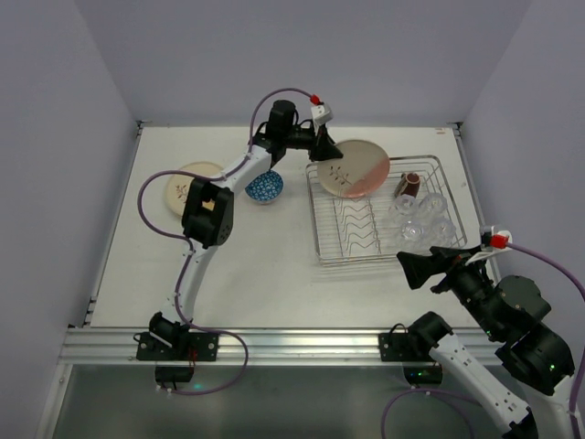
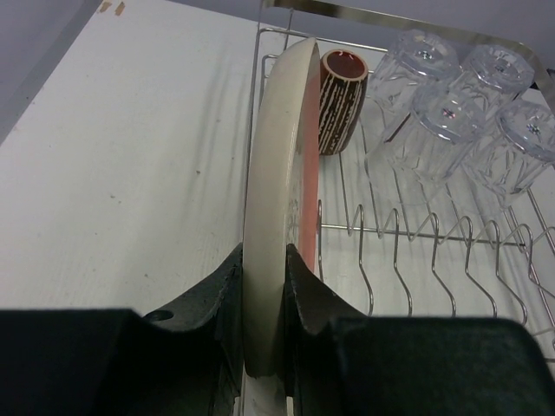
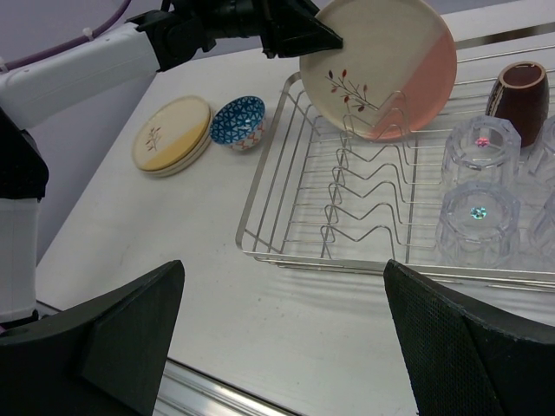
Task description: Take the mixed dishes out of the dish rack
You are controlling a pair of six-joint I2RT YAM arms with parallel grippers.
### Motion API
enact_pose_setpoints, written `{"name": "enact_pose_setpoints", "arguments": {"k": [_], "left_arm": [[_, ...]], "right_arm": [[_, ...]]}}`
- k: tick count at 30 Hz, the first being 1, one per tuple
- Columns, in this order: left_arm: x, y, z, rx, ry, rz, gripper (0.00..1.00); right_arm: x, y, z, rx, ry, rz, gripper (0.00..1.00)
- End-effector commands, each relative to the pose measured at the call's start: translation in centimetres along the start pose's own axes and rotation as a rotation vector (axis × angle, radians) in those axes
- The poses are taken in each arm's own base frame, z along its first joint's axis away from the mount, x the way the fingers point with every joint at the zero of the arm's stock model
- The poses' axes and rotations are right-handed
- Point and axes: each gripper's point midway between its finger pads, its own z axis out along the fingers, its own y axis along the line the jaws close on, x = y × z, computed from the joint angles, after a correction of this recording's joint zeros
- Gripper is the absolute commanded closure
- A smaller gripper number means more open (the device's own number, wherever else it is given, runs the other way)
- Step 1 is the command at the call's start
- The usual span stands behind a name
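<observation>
Plate (image 2: 270, 173) upright in pinch of left hand (image 2: 263, 256) at dish rack (image 3: 347, 264) edge; right hand (image 3: 282, 338) spread.

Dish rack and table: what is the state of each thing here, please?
dish rack, partly loaded
pink plate, upright in rack, gripped
left hand, shut on plate rim
right hand, open, empty
tumblers, upside down in rack
mug, in rack, untouched
bowl, upright on table
yellow plates, stacked flat on table

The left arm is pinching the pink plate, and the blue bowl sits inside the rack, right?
No. The blue bowl sits on the table outside the rack, as the top view shows. The left gripper does pinch the pink plate.
</observation>
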Motion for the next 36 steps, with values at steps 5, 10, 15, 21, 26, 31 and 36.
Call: {"name": "enact_pose_setpoints", "arguments": {"k": [5,10,15,21,26,31,36], "left_arm": [[-6.7,-3.6,-0.7,0.06,-0.073,0.175,1.0],[-10.5,-4.1,-1.8,0.006,-0.122,0.238,1.0],[-13.9,-5.8,-2.9,0.004,-0.173,0.293,1.0],[-16.8,-7.6,-4.1,-0.011,-0.228,0.303,1.0],[-18.5,-9.0,-4.4,-0.007,-0.255,0.315,1.0],[-20.8,-9.9,-5.2,-0.027,-0.31,0.305,1.0],[-24.2,-10.0,-7.1,-0.15,-0.393,0.28,1.0]], "right_arm": [[-0.4,0.3,-0.1,-0.018,-0.013,-0.018,0.01],[-0.5,0.2,-0.2,-0.016,-0.023,-0.021,0.01],[-0.5,0.4,-0.2,-0.026,-0.018,-0.023,0.01],[-0.7,0.5,-0.2,-0.03,-0.023,-0.022,0.01],[-0.7,0.6,-0.3,-0.034,-0.024,-0.017,0.01],[-0.9,0.6,-0.5,-0.034,-0.029,-0.016,0.01],[-0.9,0.6,-0.5,-0.031,-0.029,-0.015,0.01]]}}
